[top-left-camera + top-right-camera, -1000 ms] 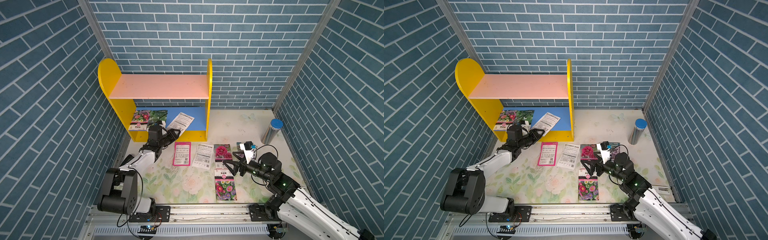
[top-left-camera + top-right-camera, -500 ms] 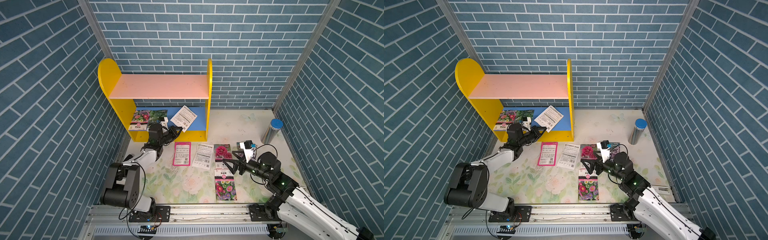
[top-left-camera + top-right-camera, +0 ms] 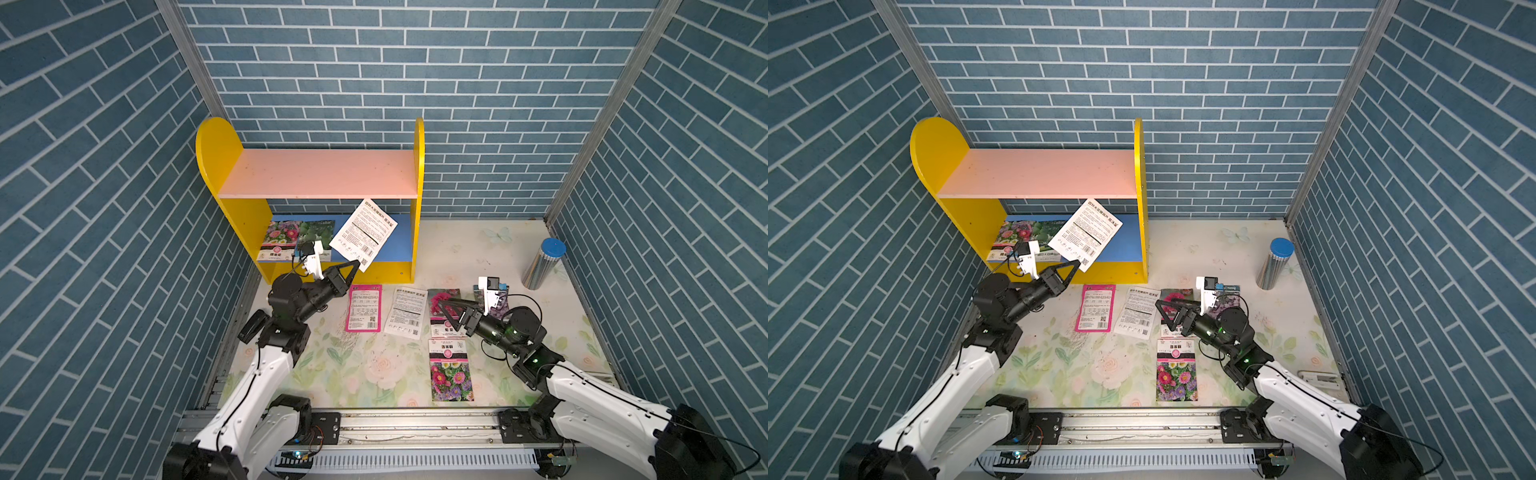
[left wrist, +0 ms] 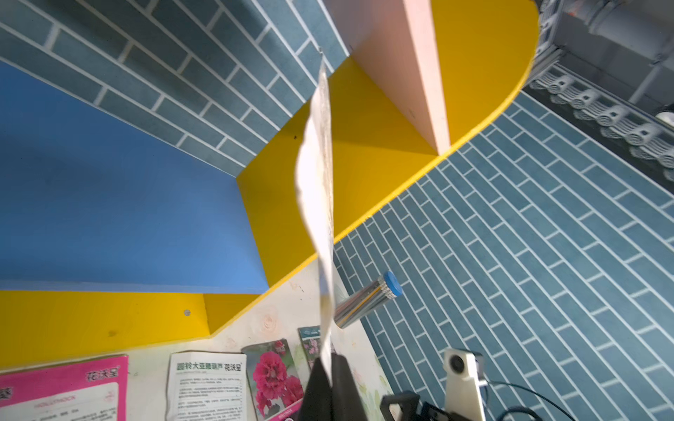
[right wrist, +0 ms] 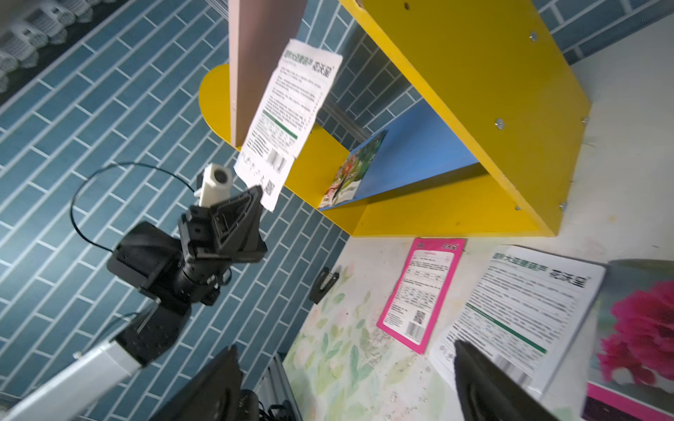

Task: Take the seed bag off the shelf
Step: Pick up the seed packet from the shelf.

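left gripper clenched on seed bag corner by shelf front edge: light, floppy, probably slick; right gripper spread, empty.

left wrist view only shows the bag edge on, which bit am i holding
Observer: The left end effector pinches the white bag by a bottom corner, next to its QR code.
Operator: anything else on the shelf
Observer: Yes, a flower bag lies on the shelf, at the left end of its blue board.
Operator: where's the right arm
Observer: The right end effector is open, well above the table, away from the shelf.
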You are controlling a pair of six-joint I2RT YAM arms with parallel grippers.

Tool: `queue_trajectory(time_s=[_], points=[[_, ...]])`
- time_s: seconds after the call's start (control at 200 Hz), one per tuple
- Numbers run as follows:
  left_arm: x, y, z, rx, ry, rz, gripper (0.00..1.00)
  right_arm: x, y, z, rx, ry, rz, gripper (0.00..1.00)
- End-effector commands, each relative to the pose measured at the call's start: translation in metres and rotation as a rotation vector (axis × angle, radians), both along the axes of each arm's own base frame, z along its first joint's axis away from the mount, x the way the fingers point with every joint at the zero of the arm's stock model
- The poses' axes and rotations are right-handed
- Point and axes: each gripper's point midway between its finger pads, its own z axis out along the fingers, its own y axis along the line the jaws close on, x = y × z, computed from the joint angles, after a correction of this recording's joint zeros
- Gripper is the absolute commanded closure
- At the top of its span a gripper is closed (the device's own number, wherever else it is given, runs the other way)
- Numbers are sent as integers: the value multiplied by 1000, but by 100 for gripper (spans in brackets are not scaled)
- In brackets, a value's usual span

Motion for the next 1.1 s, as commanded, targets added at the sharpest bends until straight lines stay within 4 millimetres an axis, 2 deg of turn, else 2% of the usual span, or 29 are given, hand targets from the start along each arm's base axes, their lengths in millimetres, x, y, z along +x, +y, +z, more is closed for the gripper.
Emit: queue_trajectory(time_s=[0.0, 0.14, 0.19, 0.205, 0.275, 0.45, 0.525, 0.62, 0.765, 0.89, 1.025, 1.095], points=[[-26, -7, 12, -56, -65, -34, 100, -8, 11, 70, 212, -101, 63, 10], [-52, -17, 20, -147, -111, -54, 100, -4, 30, 92, 265, -125, 92, 15], [-56, -21, 18, -178, -107, -63, 100, -3, 36, 99, 294, -130, 108, 18], [-62, -19, 24, -196, -132, -66, 100, -3, 38, 102, 303, -134, 114, 19], [-71, -24, 28, -237, -145, -90, 100, -3, 49, 113, 325, -152, 145, 22], [-87, -31, 41, -288, -183, -125, 100, 5, 73, 119, 327, -156, 182, 29], [-91, -32, 45, -295, -184, -132, 100, 8, 78, 119, 330, -159, 188, 32], [-93, -35, 44, -297, -181, -144, 100, 8, 84, 126, 341, -180, 210, 42], [-93, -39, 39, -294, -167, -156, 100, 6, 90, 140, 354, -213, 243, 50], [-93, -42, 38, -294, -163, -166, 100, 7, 96, 143, 344, -217, 263, 56], [-93, -46, 36, -288, -156, -178, 100, 9, 100, 142, 340, -217, 266, 71], [-92, -48, 34, -285, -149, -182, 100, 11, 102, 141, 336, -213, 266, 84]])
